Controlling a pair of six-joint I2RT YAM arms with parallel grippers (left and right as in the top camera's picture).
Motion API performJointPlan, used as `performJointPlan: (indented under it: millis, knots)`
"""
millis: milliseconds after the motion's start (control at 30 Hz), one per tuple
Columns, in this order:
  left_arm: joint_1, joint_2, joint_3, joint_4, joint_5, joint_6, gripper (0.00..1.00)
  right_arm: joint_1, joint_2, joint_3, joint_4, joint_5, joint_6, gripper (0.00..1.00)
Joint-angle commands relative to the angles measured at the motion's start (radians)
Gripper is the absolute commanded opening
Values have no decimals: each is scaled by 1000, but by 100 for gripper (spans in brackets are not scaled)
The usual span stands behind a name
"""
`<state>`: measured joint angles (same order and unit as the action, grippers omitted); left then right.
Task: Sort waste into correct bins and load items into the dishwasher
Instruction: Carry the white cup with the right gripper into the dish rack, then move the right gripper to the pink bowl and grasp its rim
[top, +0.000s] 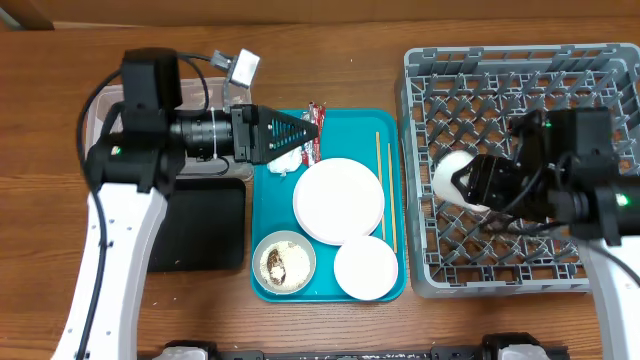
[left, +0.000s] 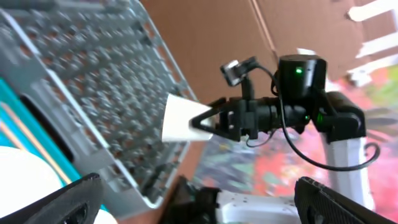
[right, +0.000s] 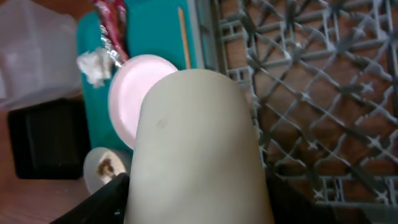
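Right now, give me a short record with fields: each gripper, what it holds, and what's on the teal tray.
Right gripper: shut on small white cup, over dish rack
Left gripper: open, empty, over teal tray, beside crumpled tissue
Also on tray: pale-pink plate, pale-pink bowl, grey-rimmed bowl holding food scraps, chopsticks, snack wrapper

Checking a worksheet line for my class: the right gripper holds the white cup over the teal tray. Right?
No. The overhead view shows the right gripper holding the white cup over the grey dish rack, not the teal tray.
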<state>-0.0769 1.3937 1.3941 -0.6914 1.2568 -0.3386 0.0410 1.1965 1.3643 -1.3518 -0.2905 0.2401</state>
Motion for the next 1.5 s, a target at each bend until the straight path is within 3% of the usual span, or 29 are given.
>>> performJointPlan:
  millis: [0, 167, 433, 700, 767, 933, 1100, 1233, 1467]
  knots:
    - [-3, -101, 5, -11, -236, -6, 100, 6, 74, 23, -59, 71, 27, 58]
    - [-3, -159, 5, -47, -377, 2, 100, 15, 163, 3, -103, 89, 27, 58]
    - [-3, -158, 5, -82, -377, 28, 100, 100, 227, -17, -27, 227, 124, 59]
    - [-3, -158, 5, -133, -377, 48, 100, 109, 293, -17, -11, 236, 131, 59]
    - [-3, -158, 5, -140, -377, 48, 100, 109, 316, -17, -10, 238, 131, 71]
    - [-3, -158, 5, -146, -377, 48, 100, 109, 331, -13, -6, 182, 98, 80]
    - [-3, -166, 5, -157, -381, 70, 98, 109, 298, 61, -11, 180, 102, 82]
    - [-68, -180, 5, -265, -575, 105, 92, 109, 238, 181, 5, 176, 101, 84]
    - [-421, -159, -7, -494, -1102, 48, 90, 108, 143, 327, 75, 178, 129, 88]
